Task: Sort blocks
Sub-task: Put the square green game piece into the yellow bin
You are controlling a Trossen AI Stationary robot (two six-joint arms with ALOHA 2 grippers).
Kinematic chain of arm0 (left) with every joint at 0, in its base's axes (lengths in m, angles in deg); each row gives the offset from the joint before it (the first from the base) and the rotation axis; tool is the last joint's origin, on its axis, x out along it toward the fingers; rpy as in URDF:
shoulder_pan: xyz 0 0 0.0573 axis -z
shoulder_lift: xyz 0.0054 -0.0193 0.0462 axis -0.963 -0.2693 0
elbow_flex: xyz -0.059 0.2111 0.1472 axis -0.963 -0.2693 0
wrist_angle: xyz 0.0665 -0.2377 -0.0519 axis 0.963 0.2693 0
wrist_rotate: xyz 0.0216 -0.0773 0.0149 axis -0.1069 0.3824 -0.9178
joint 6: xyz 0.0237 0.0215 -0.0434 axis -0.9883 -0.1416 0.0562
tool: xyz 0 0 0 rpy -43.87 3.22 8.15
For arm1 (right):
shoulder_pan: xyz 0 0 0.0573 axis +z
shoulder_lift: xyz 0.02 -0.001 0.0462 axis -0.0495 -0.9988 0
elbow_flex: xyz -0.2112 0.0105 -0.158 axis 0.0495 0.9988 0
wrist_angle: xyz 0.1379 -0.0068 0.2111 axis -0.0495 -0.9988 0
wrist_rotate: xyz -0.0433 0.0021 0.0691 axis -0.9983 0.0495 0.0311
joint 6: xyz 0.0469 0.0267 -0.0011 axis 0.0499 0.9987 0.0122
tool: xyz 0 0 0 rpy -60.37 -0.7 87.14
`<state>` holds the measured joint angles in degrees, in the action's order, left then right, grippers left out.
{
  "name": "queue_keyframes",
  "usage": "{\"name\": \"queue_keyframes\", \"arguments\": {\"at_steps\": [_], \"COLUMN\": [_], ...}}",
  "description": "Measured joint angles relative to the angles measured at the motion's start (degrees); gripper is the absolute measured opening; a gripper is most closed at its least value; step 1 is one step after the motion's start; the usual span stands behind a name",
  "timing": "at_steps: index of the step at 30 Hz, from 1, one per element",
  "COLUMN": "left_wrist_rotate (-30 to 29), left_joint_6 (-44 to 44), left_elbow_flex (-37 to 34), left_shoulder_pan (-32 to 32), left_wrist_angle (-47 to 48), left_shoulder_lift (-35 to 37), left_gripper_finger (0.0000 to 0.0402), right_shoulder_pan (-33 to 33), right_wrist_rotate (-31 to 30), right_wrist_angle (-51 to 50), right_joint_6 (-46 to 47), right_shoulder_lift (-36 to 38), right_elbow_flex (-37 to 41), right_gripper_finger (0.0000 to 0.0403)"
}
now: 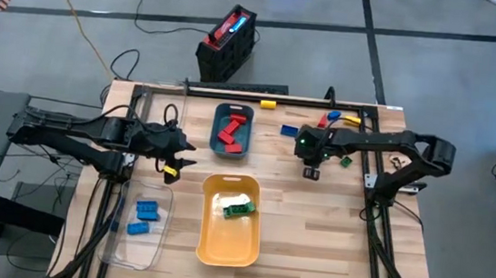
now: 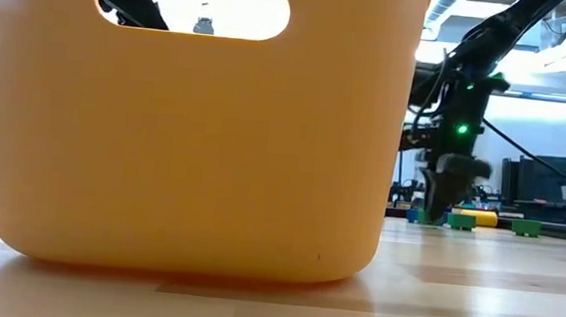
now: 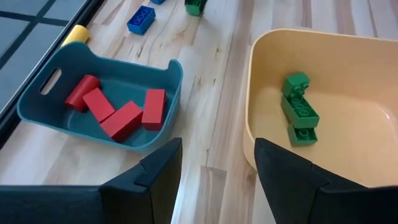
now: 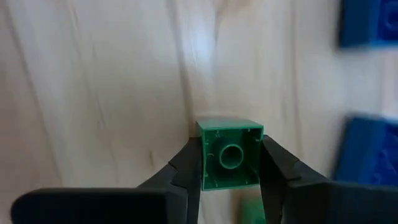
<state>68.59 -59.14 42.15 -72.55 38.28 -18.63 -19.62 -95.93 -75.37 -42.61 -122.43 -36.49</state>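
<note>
Green block point(image 4: 231, 155) sits bottom centre of the right wrist view, right gripper point(image 4: 231, 163) fingers clamped on its sides; a shallow pinch could let it twist free on lifting. High view: that gripper at right of centre on the tabletop point(image 1: 312, 236), left gripper point(image 1: 173, 155) at left, fingers apart, empty. Low view: yellow tray point(image 2: 196, 122) hides most blocks.

Four trays on the wooden table point(image 1: 311, 245) — teal point(image 1: 216, 122), yellow point(image 1: 220, 241), two clear point(image 1: 120, 236) — red-and-black box point(image 1: 227, 41) beyond.
</note>
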Motion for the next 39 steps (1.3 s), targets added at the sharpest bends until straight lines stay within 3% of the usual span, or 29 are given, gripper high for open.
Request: {"name": "queue_keyframes", "arguments": {"at_steps": [7,13,17,22,30,39], "left_wrist_rotate": [-0.42,-1.0,-3.11,-3.54,-3.64,-11.82], "left_joint_6": [-0.35,-2.82,-4.03,-4.1,-2.83,-3.07], "left_elbow_flex": [-0.02,-0.02,-0.02,-0.04,-0.04,-0.04], "left_shoulder_pan": [0.0,0.0,0.0,0.0,2.54,9.09], "left_wrist_angle": [0.58,0.49,-0.12,-0.9,-0.48,-1.5], "left_shoulder_lift": [0.0,0.0,-0.47,-1.77,-3.87,-3.36], "left_gripper_finger": [0.0196,0.0196,0.0196,0.0196,0.0196,0.0196], "right_shoulder_pan": [5.14,18.98,28.58,33.97,35.23,34.99], "right_wrist_rotate": [-0.13,0.6,-1.62,-3.21,-0.5,5.33], "right_wrist_angle": [-1.79,6.12,8.96,6.55,-4.62,-8.25], "right_joint_6": [4.41,7.28,7.28,7.22,6.83,6.63], "right_shoulder_lift": [10.19,13.22,8.63,-1.35,-16.85,-26.34], "right_elbow_flex": [-4.57,-11.58,-18.38,-28.85,-43.84,-48.03], "right_gripper_finger": [0.0114,0.0113,0.0113,0.0113,0.0115,0.0135]}}
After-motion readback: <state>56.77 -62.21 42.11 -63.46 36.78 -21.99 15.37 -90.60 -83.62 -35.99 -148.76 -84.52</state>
